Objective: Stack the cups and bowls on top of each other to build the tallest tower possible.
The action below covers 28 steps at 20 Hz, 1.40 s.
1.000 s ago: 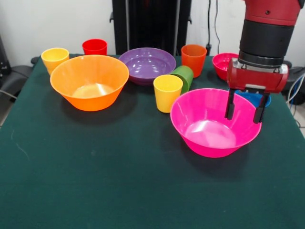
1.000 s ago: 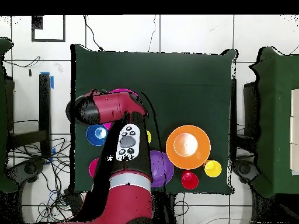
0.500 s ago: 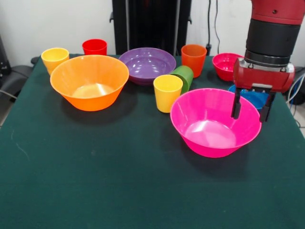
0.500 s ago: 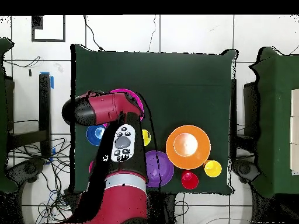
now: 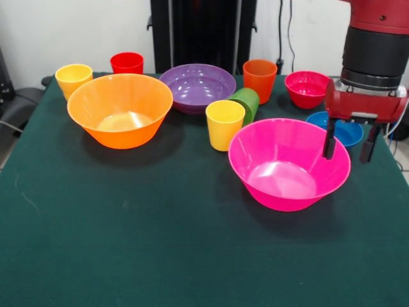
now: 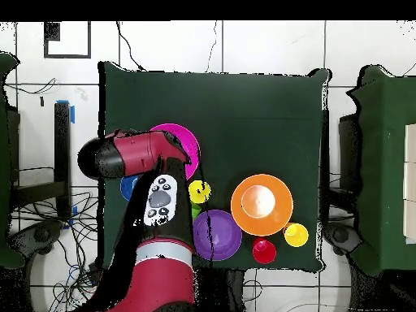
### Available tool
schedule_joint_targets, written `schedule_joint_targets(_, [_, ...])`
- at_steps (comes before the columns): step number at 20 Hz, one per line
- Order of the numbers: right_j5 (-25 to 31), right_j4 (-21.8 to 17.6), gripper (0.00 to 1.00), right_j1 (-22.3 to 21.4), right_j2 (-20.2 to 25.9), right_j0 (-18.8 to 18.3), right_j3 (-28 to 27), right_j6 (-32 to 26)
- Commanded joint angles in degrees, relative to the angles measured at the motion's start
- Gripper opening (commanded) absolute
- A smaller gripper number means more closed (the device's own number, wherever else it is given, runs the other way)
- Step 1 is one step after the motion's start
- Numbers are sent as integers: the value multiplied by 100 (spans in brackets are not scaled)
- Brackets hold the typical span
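Sweeping left to right across the front view: a small yellow plastic tumbler [image 5: 73, 78] at ten o'clock, a glossy red cup [image 5: 126, 62] behind it, then the large orange plastic bowl [image 5: 120, 109], all standing apart and upright. At twelve o'clock sits the wide shallow purple bowl [image 5: 197, 86]; just in front, a second yellow tumbler [image 5: 225, 124] touches a tilted green cup [image 5: 246, 102], with an orange tumbler [image 5: 259, 80] behind. Nothing is stacked yet!

Over at three o'clock, the big hot pink bowl [image 5: 289, 164], the small crimson bowl [image 5: 307, 88] and the small blue bowl [image 5: 344, 131] cluster together. The gripper [image 5: 349, 142] hangs there, jaws spread apart and empty, one finger over the pink bowl's right rim, the other outside it.

My read: it's lining up a rim grasp on the pink bowl. Next it would need to drop lower and pinch that wall.

The overhead view shows the arm [image 6: 138, 156] covering the blue bowl and part of the pink one; only the front view reveals the fingers.
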Motion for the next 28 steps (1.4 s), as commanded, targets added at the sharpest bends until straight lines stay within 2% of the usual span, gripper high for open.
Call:
schedule_joint_targets(1, [-505,51,100,626,245,133,126,868])
schedule_joint_targets(12, [-950,15,100,872,-3,266,79,882])
schedule_joint_targets(22, [-1161,166,100,1162,-259,485,-68,951])
schedule_joint_targets(28, [-1304,210,100,1148,-197,470,14,909])
